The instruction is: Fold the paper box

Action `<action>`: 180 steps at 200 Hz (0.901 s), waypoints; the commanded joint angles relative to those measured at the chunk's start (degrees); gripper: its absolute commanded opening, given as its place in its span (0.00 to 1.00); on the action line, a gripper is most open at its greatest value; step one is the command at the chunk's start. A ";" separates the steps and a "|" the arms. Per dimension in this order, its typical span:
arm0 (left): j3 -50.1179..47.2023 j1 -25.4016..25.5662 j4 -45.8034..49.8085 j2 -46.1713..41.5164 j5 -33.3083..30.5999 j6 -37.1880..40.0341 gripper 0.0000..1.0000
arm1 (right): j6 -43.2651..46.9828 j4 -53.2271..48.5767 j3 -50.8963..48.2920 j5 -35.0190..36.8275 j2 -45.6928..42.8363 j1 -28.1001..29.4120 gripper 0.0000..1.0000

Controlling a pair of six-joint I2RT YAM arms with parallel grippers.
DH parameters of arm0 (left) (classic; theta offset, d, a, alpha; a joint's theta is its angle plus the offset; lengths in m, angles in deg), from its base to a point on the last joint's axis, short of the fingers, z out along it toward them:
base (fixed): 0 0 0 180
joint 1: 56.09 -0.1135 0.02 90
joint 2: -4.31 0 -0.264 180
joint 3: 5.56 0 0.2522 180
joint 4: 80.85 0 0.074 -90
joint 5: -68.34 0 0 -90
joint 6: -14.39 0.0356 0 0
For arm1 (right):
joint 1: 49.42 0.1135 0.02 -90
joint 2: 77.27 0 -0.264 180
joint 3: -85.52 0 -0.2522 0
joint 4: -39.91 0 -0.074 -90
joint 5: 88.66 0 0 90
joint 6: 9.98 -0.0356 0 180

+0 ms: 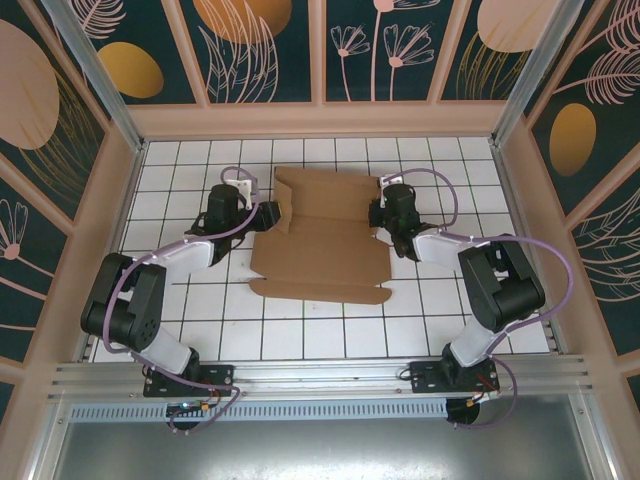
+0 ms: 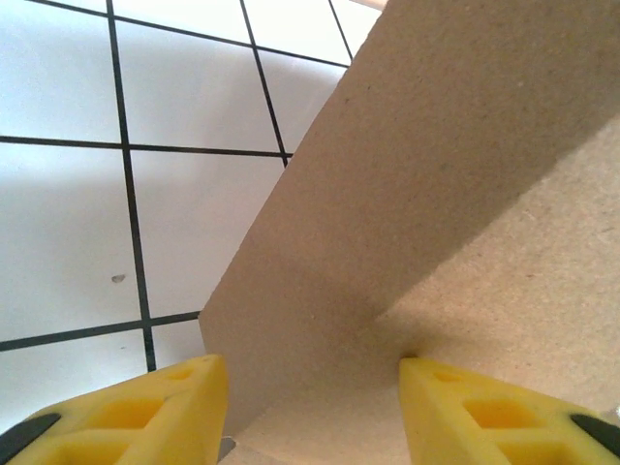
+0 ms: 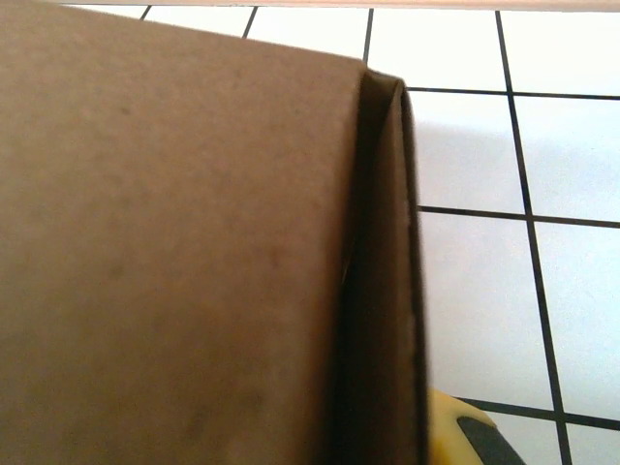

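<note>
In the middle of the white tiled table (image 1: 200, 320) the paper box (image 1: 320, 240) lies mostly flat, with its near panel spread toward the arm bases. The step in hand looks like raising the short side walls: the left gripper (image 1: 268, 214) sits at the box's left edge and the right gripper (image 1: 380, 214) at its right. On the left wrist camera the yellow fingers (image 2: 145, 417) stand wide apart, and a tilted side flap (image 2: 417, 174) rises between them unpinched. On the right wrist camera a doubled wall edge (image 3: 383, 291) stands beside one yellow fingertip (image 3: 455, 431); whether that gripper is clamped I cannot tell. Next, I judge, both walls need bringing upright together.
</note>
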 commanded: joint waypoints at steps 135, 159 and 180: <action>6.11 0.64 -2.04 6.02 -4.01 18.19 0.59 | 9.39 1.88 -3.57 5.06 -1.43 7.77 0.00; 4.69 0.65 -3.73 5.76 -3.60 19.53 0.60 | 9.38 2.08 -3.63 5.38 -1.56 7.92 0.00; 4.05 0.64 -4.63 6.09 -3.41 20.06 0.63 | 9.41 2.25 -3.72 4.79 -1.65 7.92 0.00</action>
